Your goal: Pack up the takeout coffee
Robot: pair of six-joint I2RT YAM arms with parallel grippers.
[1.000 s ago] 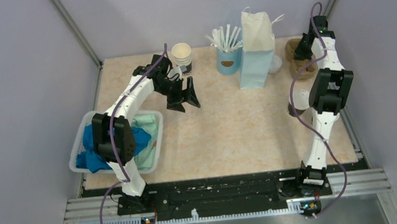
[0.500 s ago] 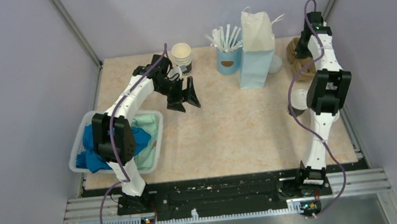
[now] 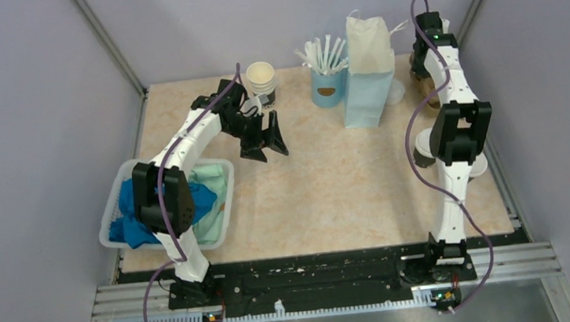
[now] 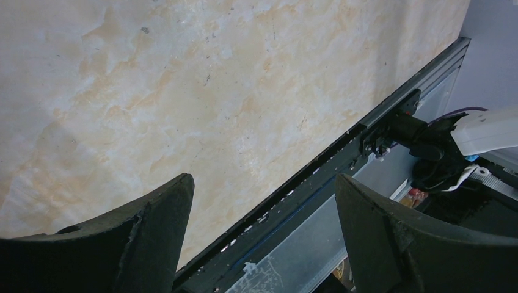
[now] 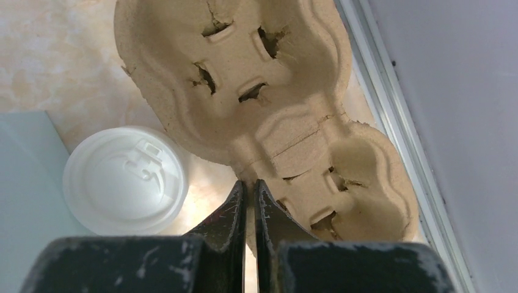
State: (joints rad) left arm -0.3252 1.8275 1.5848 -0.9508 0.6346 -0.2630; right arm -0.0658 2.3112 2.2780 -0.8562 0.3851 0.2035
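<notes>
The takeout coffee [image 3: 425, 145], a cup under a white lid, stands by the right edge, partly hidden behind my right arm. My right gripper [image 5: 249, 183] is at the far right corner, shut on the middle rim of a brown pulp cup carrier [image 5: 275, 91]. The carrier also shows in the top view [image 3: 435, 97], under that gripper [image 3: 425, 65]. My left gripper [image 3: 270, 137] hangs open and empty over the left-centre of the table. In the left wrist view [image 4: 262, 183] it has only table between its fingers.
A light blue paper bag [image 3: 368, 74] stands at the back, with a white lid [image 5: 125, 180] between it and the carrier. A light blue cup of white sticks [image 3: 327, 78] and a lidless paper cup [image 3: 261, 79] stand further left. A white basket [image 3: 227, 206] of cloths sits at the left edge.
My right wrist has swung left and up over the carrier. The left arm has not moved.
</notes>
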